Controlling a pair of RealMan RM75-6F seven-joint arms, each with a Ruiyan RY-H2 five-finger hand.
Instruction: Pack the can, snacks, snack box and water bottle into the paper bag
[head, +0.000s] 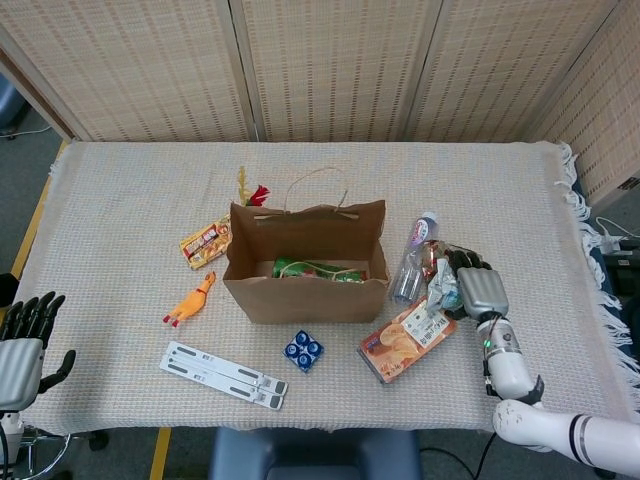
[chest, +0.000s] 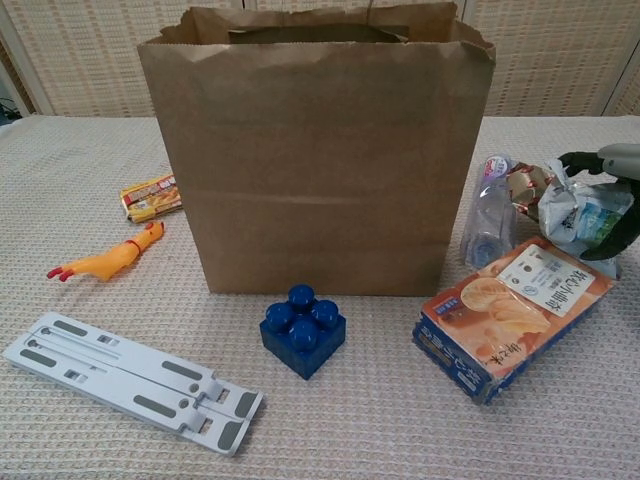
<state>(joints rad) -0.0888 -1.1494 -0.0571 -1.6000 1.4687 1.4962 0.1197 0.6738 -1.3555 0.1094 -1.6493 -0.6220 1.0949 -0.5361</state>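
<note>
Tablecloth (head: 120, 190) beige, woven, fringed right; wicker screens (head: 330, 65) behind table.

We take the blue toy brick (head: 303, 351) as our landmark: it sits studs-up on the woven tablecloth (head: 120, 200) near the front edge. Left of the brick and a little nearer that edge we note a flat grey folding stand (head: 224, 374), lying at a slant. Further left and behind the brick lies a yellow rubber chicken (head: 189, 299); well behind it we see a small red-and-yellow sprig (head: 251, 192), too small to make out further.
</note>
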